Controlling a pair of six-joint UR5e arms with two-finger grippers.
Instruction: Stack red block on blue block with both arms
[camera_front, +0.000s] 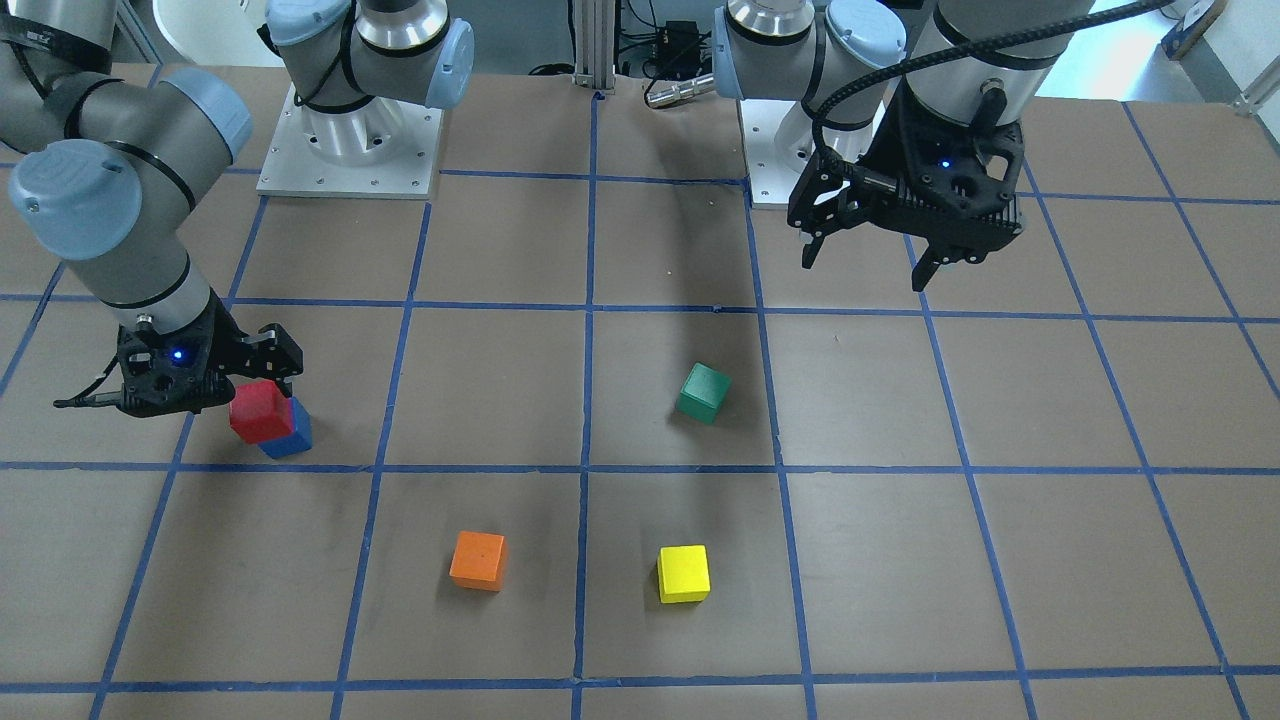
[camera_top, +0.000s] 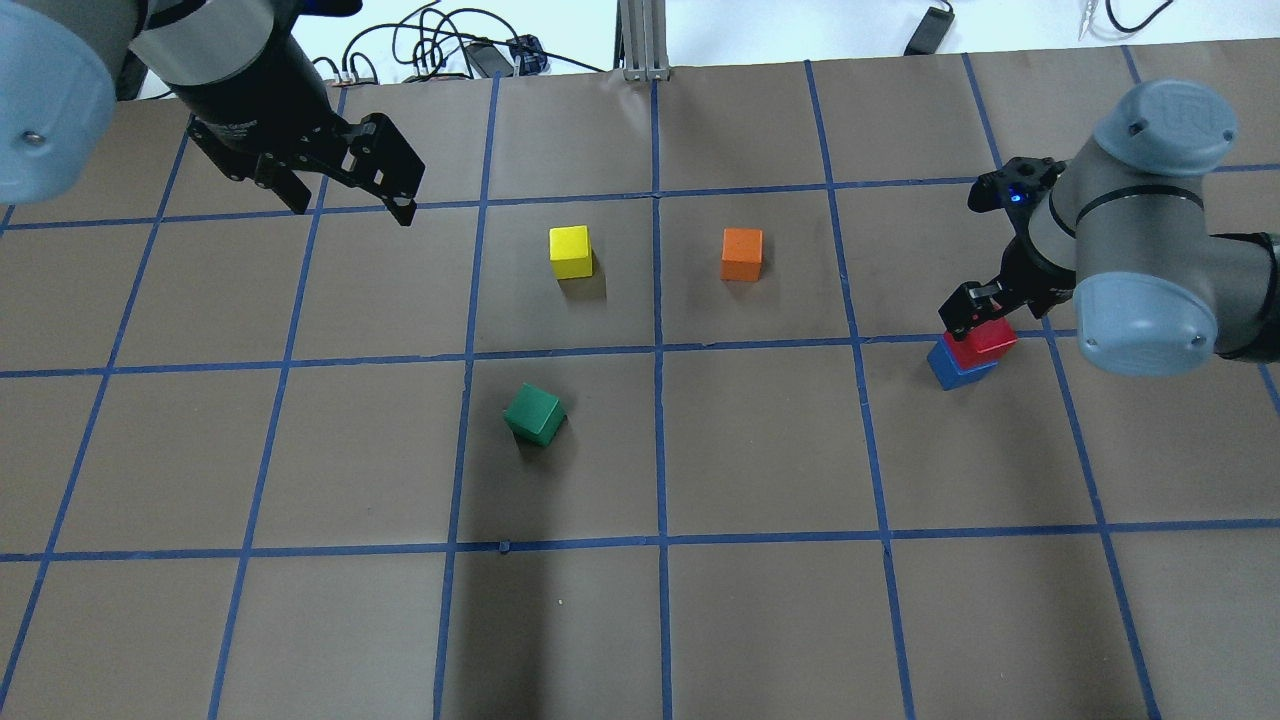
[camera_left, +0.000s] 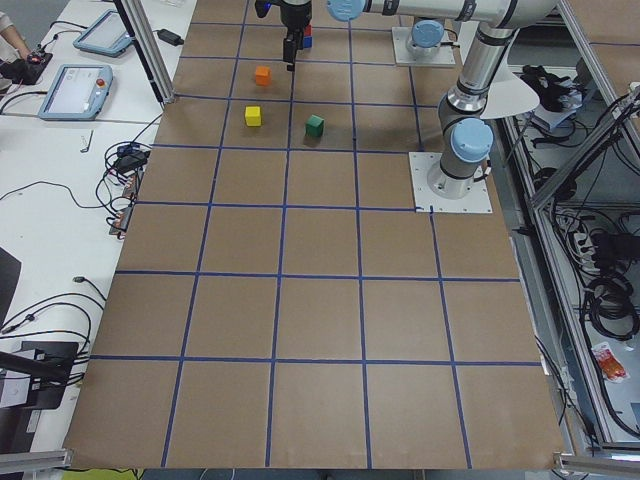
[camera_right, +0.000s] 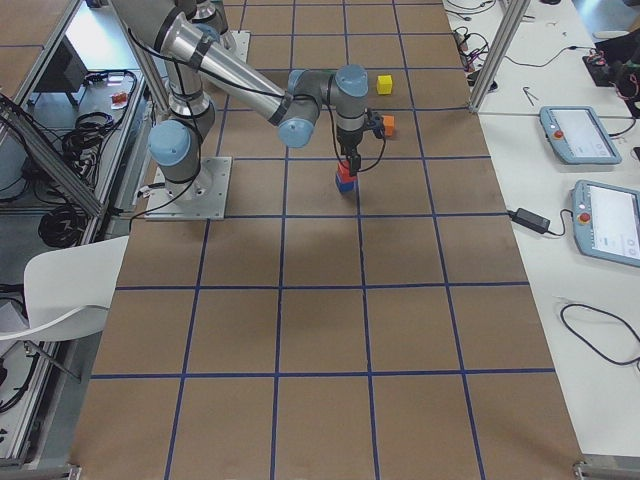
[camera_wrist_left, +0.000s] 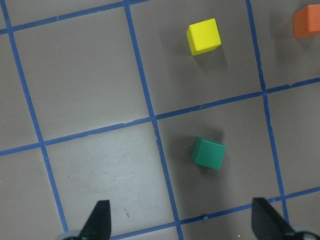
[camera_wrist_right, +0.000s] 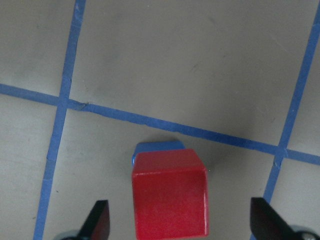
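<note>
The red block (camera_front: 262, 410) sits on top of the blue block (camera_front: 290, 438), turned a little out of line with it; both also show in the overhead view, the red block (camera_top: 983, 340) over the blue block (camera_top: 955, 368). My right gripper (camera_front: 262, 385) is low over the stack. In the right wrist view its fingers (camera_wrist_right: 100, 222) stand wide apart on either side of the red block (camera_wrist_right: 170, 192) without touching it, and a blue corner (camera_wrist_right: 150, 148) peeks out behind. My left gripper (camera_top: 352, 210) is open, empty and raised, far from the stack.
A green cube (camera_top: 535, 414), a yellow cube (camera_top: 570, 251) and an orange cube (camera_top: 741, 254) lie singly mid-table on brown paper with a blue tape grid. The two arm bases (camera_front: 350, 150) stand at the robot's edge of the table.
</note>
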